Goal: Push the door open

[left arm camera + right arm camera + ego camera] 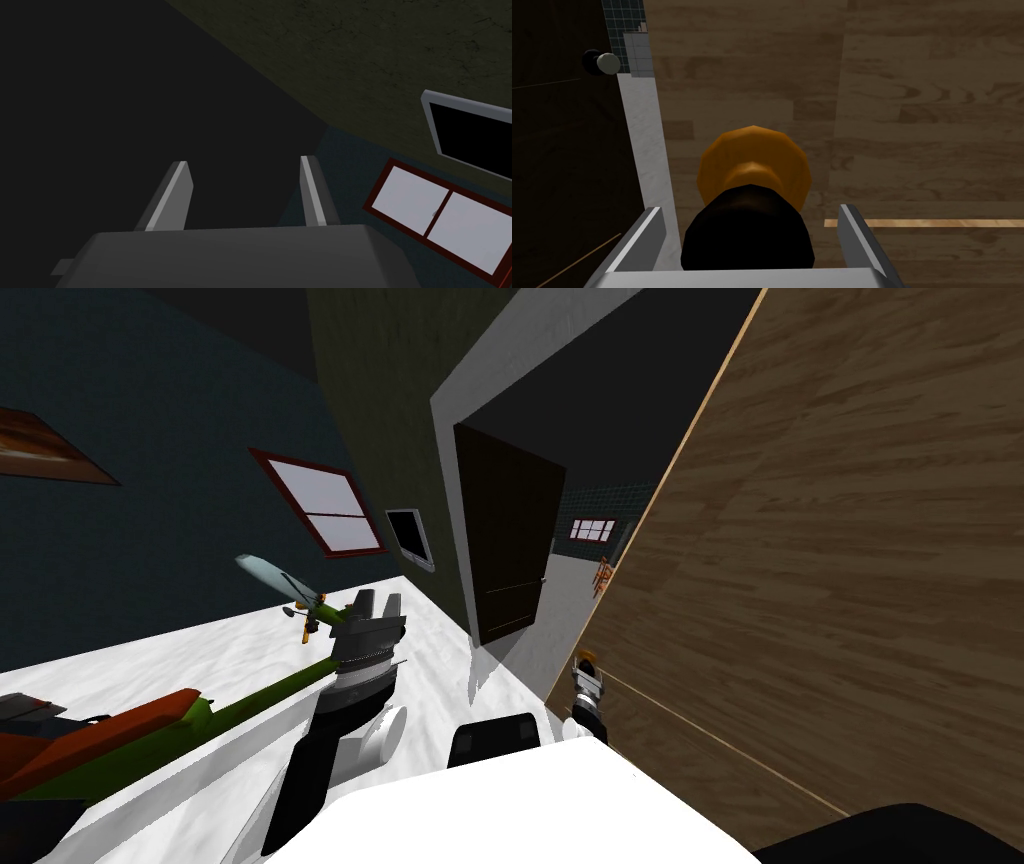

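The wooden door (850,538) takes up the right side of the head view, its free edge slanting up toward the top. In the right wrist view its brown planks (912,100) stand close ahead. My right gripper (587,680) is at the door's knob (589,656). The knob's dark ball (747,235) and orange base (752,155) sit between that gripper's (751,210) open fingers, which stand a little apart from its sides. My left gripper (375,608) is raised left of the doorway, its fingers (175,195) open and empty.
Past the wooden door's edge a narrow gap shows white floor (560,618) and a tiled wall with a window (592,529). A second dark door (510,538) with a pale knob (607,62) stands left of the gap. A green and orange object (150,728) lies at my left.
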`<state>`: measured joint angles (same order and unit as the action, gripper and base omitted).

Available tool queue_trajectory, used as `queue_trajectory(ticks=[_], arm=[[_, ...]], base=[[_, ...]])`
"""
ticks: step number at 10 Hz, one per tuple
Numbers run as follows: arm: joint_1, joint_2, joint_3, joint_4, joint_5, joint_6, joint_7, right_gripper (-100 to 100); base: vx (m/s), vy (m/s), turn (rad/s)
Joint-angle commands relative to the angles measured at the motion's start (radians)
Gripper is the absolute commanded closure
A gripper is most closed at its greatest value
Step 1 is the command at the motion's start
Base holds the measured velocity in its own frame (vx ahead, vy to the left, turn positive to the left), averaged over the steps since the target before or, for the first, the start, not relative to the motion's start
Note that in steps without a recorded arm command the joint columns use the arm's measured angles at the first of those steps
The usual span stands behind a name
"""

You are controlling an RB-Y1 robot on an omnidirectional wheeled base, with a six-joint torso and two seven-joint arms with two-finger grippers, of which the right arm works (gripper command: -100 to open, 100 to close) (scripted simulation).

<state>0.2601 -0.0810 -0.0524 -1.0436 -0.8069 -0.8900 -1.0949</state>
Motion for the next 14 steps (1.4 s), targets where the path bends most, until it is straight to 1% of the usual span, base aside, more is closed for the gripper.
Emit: queue_trajectory(ticks=[1,2,7,8,11,14], arm=[[0.0,0.0,0.0,0.0,0.0,0.0,0.0,-100],[0.0,0.0,0.0,0.0,0.0,0.0,0.0,100],[0.0,0.0,0.0,0.0,0.0,0.0,0.0,100],[-0.003,-0.005,-0.012,0.001,-0.007,0.001,0.002,100],[-0.001,-0.007,-0.035,0.004,-0.023,-0.003,0.006,100],[0.001,-0.008,-0.069,0.009,-0.048,-0.008,0.012,100]], base=[[0.065,-0.054,0.013],[-0.009,0.005,-0.011],[-0.006,0.004,0.001],[0.109,-0.033,-0.025],[0.209,-0.053,-0.054],[0.21,-0.089,-0.045]])
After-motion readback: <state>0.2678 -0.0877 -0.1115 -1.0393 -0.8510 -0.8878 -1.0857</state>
